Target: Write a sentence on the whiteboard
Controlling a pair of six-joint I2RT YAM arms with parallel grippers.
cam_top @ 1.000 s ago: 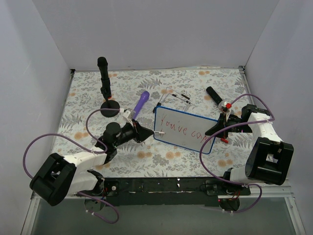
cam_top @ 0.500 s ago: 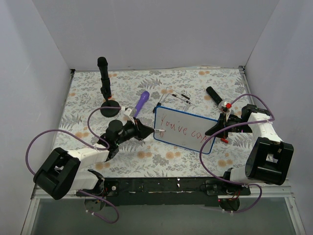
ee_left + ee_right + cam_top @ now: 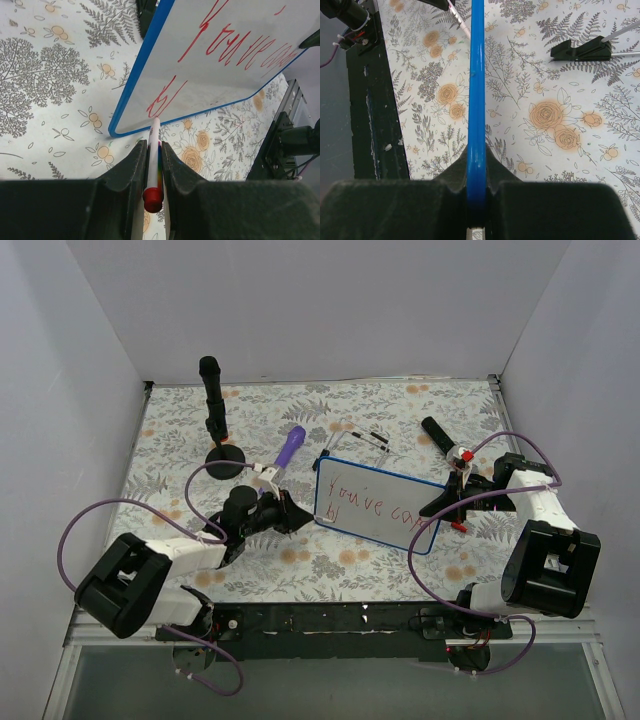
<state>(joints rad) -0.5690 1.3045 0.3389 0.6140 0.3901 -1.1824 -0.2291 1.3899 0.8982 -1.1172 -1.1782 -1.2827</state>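
Top external view, from the left: the left gripper (image 3: 298, 512) is clamped on a marker (image 3: 153, 155), whose tip meets the whiteboard (image 3: 372, 532) at its near-left corner. The board sits skewed, right of the tabletop's (image 3: 170, 440) centre. It bears the sentence (image 3: 372, 504) in red, with a few strokes of a second line beneath. The right gripper (image 3: 447, 502) is pinched on the board's blue right edge.

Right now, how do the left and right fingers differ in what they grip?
The left fingers pinch a red-ended marker, its tip at the whiteboard's near edge. The right fingers clamp the whiteboard's blue rim edge-on, no marker. Shared: both shut.
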